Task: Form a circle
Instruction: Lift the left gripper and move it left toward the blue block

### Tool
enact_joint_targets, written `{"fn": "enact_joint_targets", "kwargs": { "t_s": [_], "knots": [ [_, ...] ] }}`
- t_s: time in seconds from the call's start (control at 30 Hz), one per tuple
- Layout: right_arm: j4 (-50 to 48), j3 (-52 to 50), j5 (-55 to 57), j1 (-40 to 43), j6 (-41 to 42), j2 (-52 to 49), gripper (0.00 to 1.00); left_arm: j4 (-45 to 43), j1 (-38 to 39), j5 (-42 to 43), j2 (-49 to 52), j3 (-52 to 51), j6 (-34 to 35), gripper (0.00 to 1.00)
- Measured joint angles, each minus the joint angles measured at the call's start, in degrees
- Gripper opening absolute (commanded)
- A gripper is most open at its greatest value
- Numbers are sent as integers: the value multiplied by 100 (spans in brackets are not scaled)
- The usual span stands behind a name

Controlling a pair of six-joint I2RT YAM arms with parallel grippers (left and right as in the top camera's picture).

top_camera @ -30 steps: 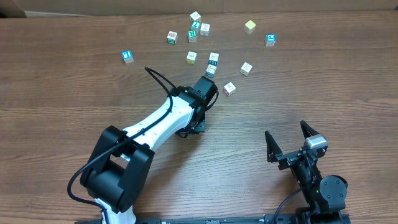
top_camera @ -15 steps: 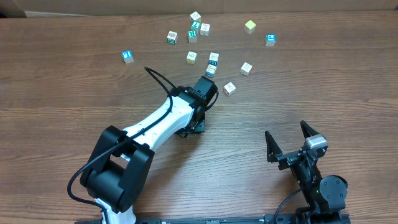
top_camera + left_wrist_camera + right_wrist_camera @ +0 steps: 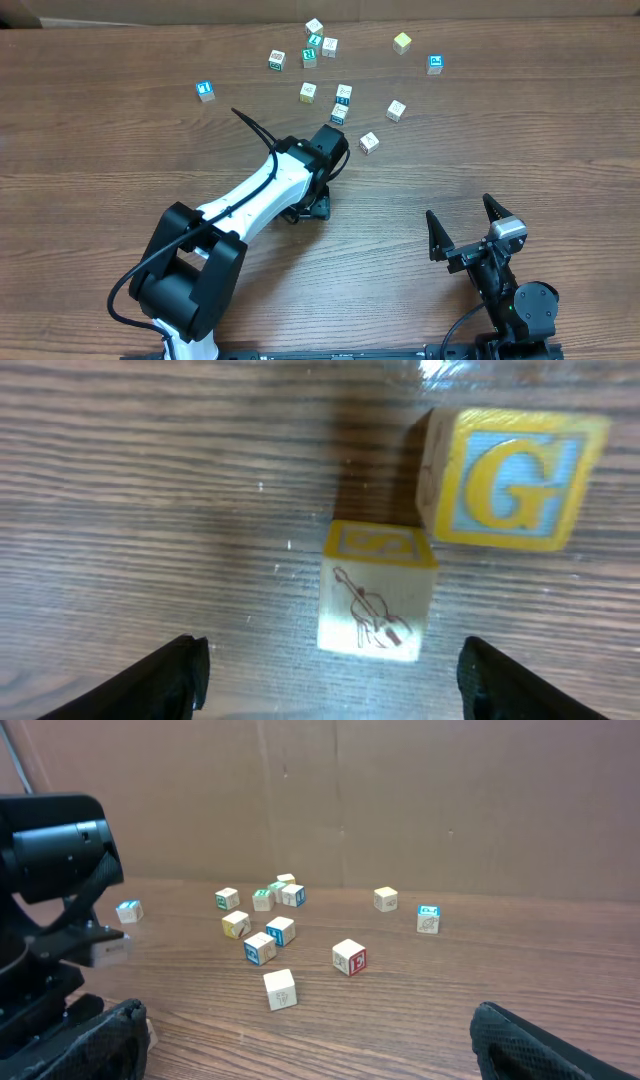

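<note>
The circle shows only as a loose curve of small cubes: a pale yellow cube (image 3: 308,92), a G cube (image 3: 344,94), a violin cube (image 3: 339,113) and two whitish cubes (image 3: 396,110) (image 3: 369,143). My left gripper (image 3: 333,138) is open right over the near side of the violin cube. In the left wrist view the violin cube (image 3: 378,595) rests on the table under the left gripper (image 3: 335,660), touching neither finger, with the G cube (image 3: 510,480) at its far right corner. My right gripper (image 3: 463,220) is open and empty at the near right.
More cubes sit at the back: a cluster with green faces (image 3: 315,40), a cube (image 3: 277,60), a yellow-green cube (image 3: 402,42) and blue-faced cubes (image 3: 435,64) (image 3: 205,90). The right wrist view shows the right gripper (image 3: 308,1015) wide before scattered cubes, with a brown wall (image 3: 450,800) behind.
My left gripper has opened. The left arm has drawn back very slightly. The right arm has not moved.
</note>
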State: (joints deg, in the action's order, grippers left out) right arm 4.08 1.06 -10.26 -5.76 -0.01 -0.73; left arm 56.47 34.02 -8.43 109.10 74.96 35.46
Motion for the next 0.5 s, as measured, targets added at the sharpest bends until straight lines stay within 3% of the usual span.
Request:
{"fn": "enact_joint_targets", "kwargs": {
  "t_s": [0.5],
  "knots": [
    [0,0,2,0,-2,0,100,841,-428,-92,0,1593,-286,88]
  ]
}}
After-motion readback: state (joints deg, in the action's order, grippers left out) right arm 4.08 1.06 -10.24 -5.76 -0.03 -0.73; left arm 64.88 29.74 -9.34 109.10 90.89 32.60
